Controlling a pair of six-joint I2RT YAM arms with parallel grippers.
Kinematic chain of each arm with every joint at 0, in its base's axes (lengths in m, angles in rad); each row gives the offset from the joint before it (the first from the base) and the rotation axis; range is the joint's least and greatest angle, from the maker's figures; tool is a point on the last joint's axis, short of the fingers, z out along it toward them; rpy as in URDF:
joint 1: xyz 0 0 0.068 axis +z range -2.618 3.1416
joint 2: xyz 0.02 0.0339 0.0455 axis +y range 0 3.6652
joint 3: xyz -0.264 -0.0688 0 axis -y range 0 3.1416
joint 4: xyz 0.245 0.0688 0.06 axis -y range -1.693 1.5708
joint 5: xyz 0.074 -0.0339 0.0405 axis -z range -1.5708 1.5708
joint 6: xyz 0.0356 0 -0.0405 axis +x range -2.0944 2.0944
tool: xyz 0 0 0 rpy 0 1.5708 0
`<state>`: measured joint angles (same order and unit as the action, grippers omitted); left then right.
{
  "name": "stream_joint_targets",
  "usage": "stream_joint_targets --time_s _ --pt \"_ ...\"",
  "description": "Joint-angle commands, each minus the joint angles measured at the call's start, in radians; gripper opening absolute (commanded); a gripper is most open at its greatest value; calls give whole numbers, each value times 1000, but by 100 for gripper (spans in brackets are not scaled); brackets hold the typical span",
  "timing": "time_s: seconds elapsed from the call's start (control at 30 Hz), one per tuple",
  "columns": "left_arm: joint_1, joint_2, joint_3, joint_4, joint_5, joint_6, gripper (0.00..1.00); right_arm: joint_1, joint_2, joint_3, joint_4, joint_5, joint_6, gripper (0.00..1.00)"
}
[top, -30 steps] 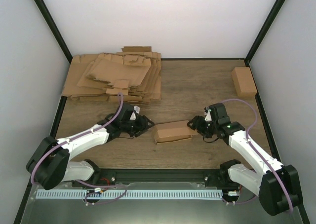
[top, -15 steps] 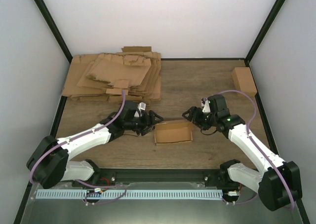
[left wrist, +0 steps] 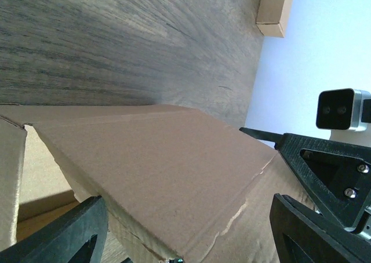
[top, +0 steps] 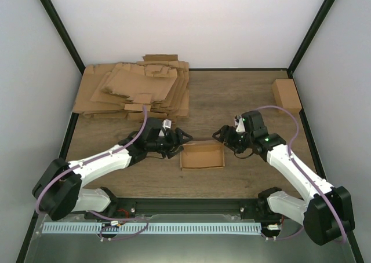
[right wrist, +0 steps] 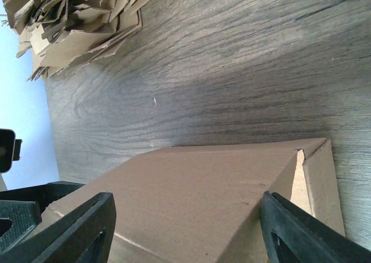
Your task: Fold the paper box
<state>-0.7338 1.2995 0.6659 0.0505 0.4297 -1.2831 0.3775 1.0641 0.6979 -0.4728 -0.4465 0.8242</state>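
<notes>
The paper box (top: 202,155) is a small brown carton in the middle of the table, its hollow side facing up in the top view. My left gripper (top: 181,137) is at its far left corner and my right gripper (top: 222,134) at its far right corner. Both face each other across the box's far wall. In the left wrist view the box (left wrist: 162,170) fills the gap between the wide-apart fingers of the left gripper (left wrist: 185,216). In the right wrist view the box (right wrist: 203,199) lies the same way in the right gripper (right wrist: 185,211). Both are open.
A thick heap of flat cardboard sheets (top: 136,92) lies at the back left and shows in the right wrist view (right wrist: 75,19). A small closed carton (top: 286,95) stands at the back right by the wall and shows in the left wrist view (left wrist: 272,11).
The box has tipped from showing a closed face to showing its hollow inside. Both grippers have moved away from the arm bases, to the box's far corners.
</notes>
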Motion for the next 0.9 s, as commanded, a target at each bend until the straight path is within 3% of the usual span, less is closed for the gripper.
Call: stream_joint_targets --time_s 0.0,0.1,0.23,0.4,0.6,0.87 --pt "-10 14 26 84 18 -19 78 16 -1 54 -1 -25 4 71" --pt "-11 11 24 62 14 -3 77 18 -3 53 -6 -18 3 71" --pt "-13 -9 15 -38 -18 77 67 17 -15 17 -12 5 -2 68" --pt "-37 -12 -64 -34 -7 107 58 20 -65 -94 3 1 3 63" --pt "-80 23 -96 0 -9 109 54 28 -110 -189 6 1 19 61" --pt "-85 -9 -46 -118 -63 169 54 31 -145 -190 -10 13 28 57"
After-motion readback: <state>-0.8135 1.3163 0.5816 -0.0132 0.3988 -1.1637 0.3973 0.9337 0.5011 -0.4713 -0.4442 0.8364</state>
